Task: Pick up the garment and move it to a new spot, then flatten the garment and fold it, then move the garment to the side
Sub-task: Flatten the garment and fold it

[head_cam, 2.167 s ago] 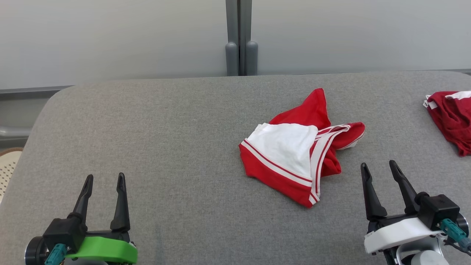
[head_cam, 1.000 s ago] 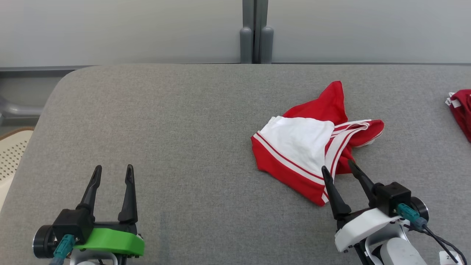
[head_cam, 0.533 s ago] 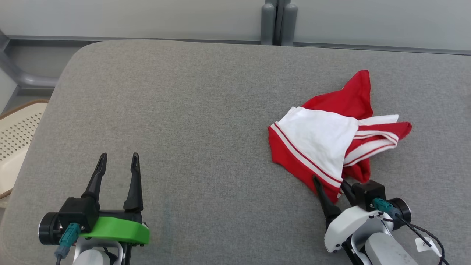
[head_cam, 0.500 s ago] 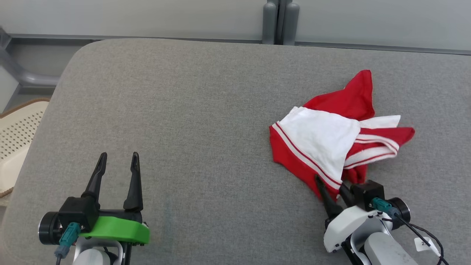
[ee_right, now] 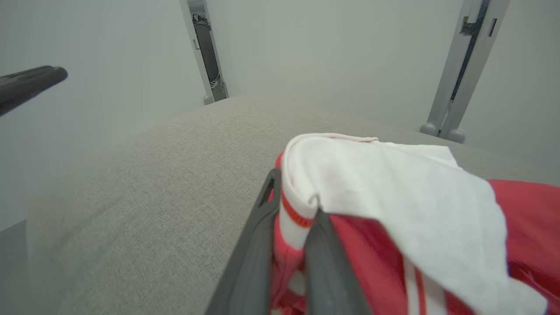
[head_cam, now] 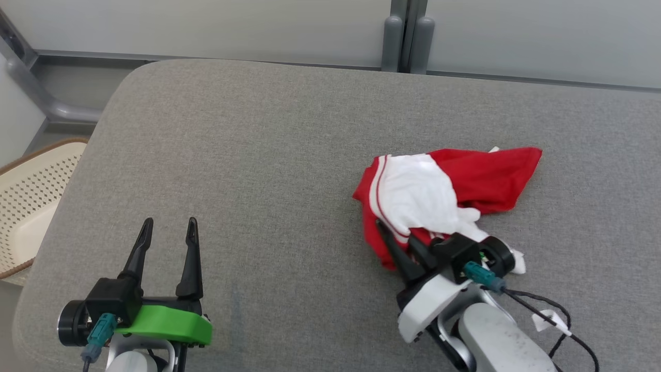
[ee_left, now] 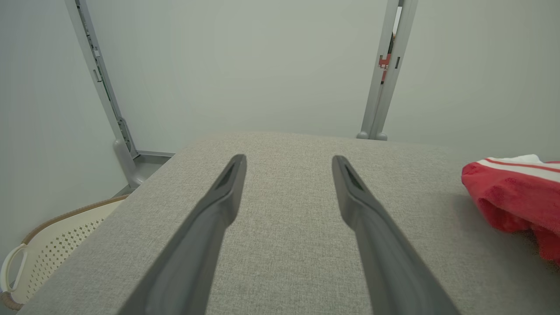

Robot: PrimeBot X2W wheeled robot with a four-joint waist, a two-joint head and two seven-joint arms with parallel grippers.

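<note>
A red-and-white garment (head_cam: 449, 191) lies bunched on the right half of a grey padded table (head_cam: 258, 155), its white panel facing up and a red flap spread out toward the far right. At the garment's near edge the right gripper (head_cam: 396, 231) has its jaws drawn almost together on the cloth. The right wrist view shows a fold of the red-striped white hem (ee_right: 297, 210) pinched between the two dark fingers (ee_right: 258, 245), with the rest of the cloth heaped just beyond them. Well apart from the garment, the left gripper (head_cam: 170, 221) hangs over bare table at the near left, its jaws spread wide and holding nothing. In the left wrist view its fingers (ee_left: 218, 210) frame plain grey fabric, with the garment's red edge at the far right of that view. A cream perforated basket (head_cam: 26, 201) sits beyond the table's left edge, and a grey post (head_cam: 408, 36) rises against the pale wall behind.
</note>
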